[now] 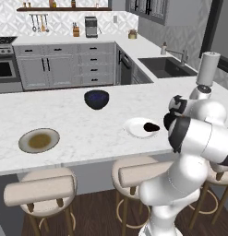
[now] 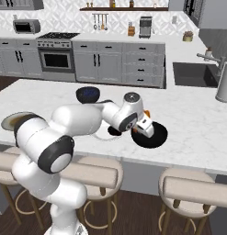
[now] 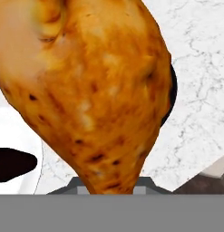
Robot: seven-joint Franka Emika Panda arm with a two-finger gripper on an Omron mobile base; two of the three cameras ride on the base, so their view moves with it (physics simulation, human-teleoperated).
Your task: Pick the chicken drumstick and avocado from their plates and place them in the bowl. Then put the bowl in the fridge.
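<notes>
The chicken drumstick point(image 3: 95, 90), orange-brown and roasted, looms close in the hand view, and my gripper point(image 3: 111, 188) is shut on its thin end. In the right base view the gripper point(image 2: 144, 125) hangs just above the black plate, right of the white plate, with a bit of the drumstick point(image 2: 147, 113) showing. The avocado point(image 1: 151, 126) lies on the white plate point(image 1: 134, 128); both the avocado point(image 3: 13, 163) and the plate point(image 3: 18, 131) appear at the lower left of the hand view. The dark bowl point(image 1: 96, 99) stands farther back on the island. The tan plate point(image 1: 39, 140) sits bare at the left. The fridge is out of view.
Bar stools point(image 1: 41, 189) line the near edge of the marble island point(image 1: 78, 120). A sink point(image 1: 166, 67) and a paper towel roll point(image 1: 208, 67) stand at the right. Grey cabinets point(image 1: 64, 64) and an oven point(image 2: 55, 59) run along the back wall.
</notes>
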